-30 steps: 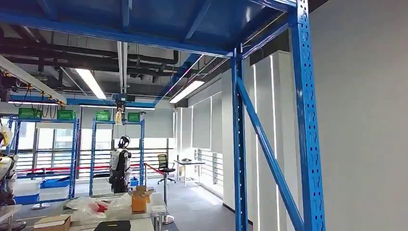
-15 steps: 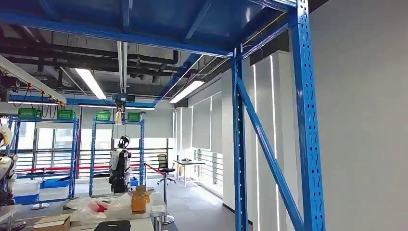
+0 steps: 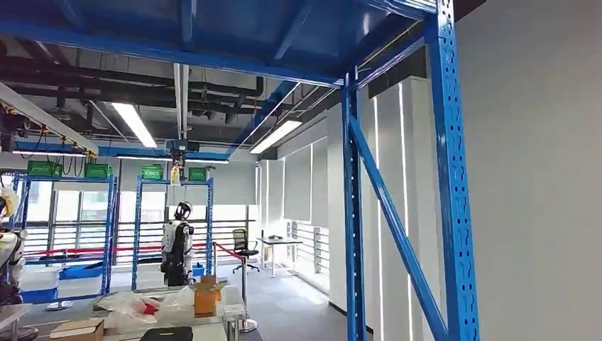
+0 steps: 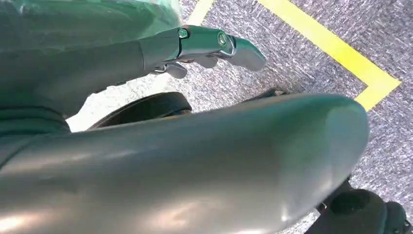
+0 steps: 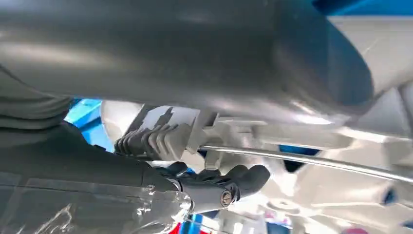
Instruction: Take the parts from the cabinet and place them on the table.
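The part (image 5: 160, 139) I can make out is a grey ribbed sleeve on a thin metal rod, seen in the right wrist view among white shapes I cannot name. It sits just beside the dark curled fingers of the right hand (image 5: 214, 187). I cannot tell whether those fingers pinch it or merely lie against it. If the hold is loose, I judge any swing of the arm could let the rod slip out.

The left hand (image 4: 195, 46) hangs over the carpeted floor (image 4: 302, 78) near a yellow tape line (image 4: 336, 48), fingers stretched out and holding nothing.

The head camera looks high, at the blue rack upright (image 3: 451, 177) and the ceiling. The table (image 3: 206, 330) with its cardboard box (image 3: 206, 295) shows low and well apart. Steering like this, I risk clipping the upright or setting the part past the table's near edge.
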{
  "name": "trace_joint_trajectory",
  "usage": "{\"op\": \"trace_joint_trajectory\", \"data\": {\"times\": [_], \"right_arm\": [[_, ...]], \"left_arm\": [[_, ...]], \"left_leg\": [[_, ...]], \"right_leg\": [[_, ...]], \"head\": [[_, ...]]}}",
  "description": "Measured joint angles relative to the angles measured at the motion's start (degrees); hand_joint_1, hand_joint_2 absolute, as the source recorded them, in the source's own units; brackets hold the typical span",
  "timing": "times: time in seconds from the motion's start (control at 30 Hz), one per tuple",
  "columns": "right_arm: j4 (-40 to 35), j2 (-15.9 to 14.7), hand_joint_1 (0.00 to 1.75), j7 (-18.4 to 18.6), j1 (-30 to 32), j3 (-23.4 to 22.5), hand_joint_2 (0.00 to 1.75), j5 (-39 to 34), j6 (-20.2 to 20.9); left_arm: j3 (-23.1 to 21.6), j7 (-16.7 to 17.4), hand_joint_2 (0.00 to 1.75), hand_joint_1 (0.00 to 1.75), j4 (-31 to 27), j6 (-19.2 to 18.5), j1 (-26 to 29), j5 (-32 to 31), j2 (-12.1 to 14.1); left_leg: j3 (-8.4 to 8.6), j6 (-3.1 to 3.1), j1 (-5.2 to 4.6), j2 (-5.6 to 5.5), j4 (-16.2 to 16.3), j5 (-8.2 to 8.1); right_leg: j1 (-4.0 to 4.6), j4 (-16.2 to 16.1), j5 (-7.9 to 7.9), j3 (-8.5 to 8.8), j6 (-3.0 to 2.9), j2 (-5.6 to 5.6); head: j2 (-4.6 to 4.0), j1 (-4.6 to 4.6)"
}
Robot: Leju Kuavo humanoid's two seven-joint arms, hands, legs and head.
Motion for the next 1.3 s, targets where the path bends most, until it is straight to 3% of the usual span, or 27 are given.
{"op": "trace_joint_trajectory", "data": {"times": [0.17,0.73,0.77,0.8,1.3], "right_arm": [[0.3,0.0,0.0,0.3,-0.6,-0.5,1.75,-1.9,2.4],[0.2,0.0,0.0,1.5,-1.3,-0.9,1.75,-4.7,4.7],[0.2,0.0,0.42,1.6,-1.4,-0.9,1.75,-5.1,4.9],[0.2,-0.1,1.75,1.7,-1.5,-0.9,1.75,-5.7,5.0],[-1.5,-1.7,1.75,2.0,-1.9,-0.7,1.75,-9.9,5.4]], "left_arm": [[0.0,0.0,0.0,0.0,0.0,0.0,-0.1,0.0,0.0],[0.1,-0.2,0.0,0.0,0.0,0.0,-0.1,0.0,0.0],[0.1,-0.2,0.0,0.0,0.0,0.0,-0.1,0.0,0.0],[0.1,-0.3,0.0,0.0,0.0,0.0,-0.1,0.0,0.0],[1.3,-0.3,0.0,0.0,-0.1,0.0,-0.2,-0.3,-0.1]], "left_leg": [[0.24,0.03,0.0,0.01,0.0,-0.02],[0.49,0.04,0.0,0.02,0.0,-0.02],[0.52,0.04,0.0,0.02,0.0,-0.02],[0.54,0.04,0.0,0.02,0.0,-0.02],[1.05,0.18,0.0,0.08,0.0,-0.14]], "right_leg": [[0.0,-0.1,-0.02,0.29,0.03,0.0],[0.02,-0.1,-0.02,0.56,0.05,0.01],[0.02,-0.1,-0.02,0.59,0.05,0.01],[0.02,-0.1,-0.02,0.62,0.05,0.01],[0.03,-0.2,-0.13,1.18,0.18,0.02]], "head": [[0.0,0.0],[0.0,0.02],[0.0,0.02],[0.0,0.02],[0.0,0.04]]}}
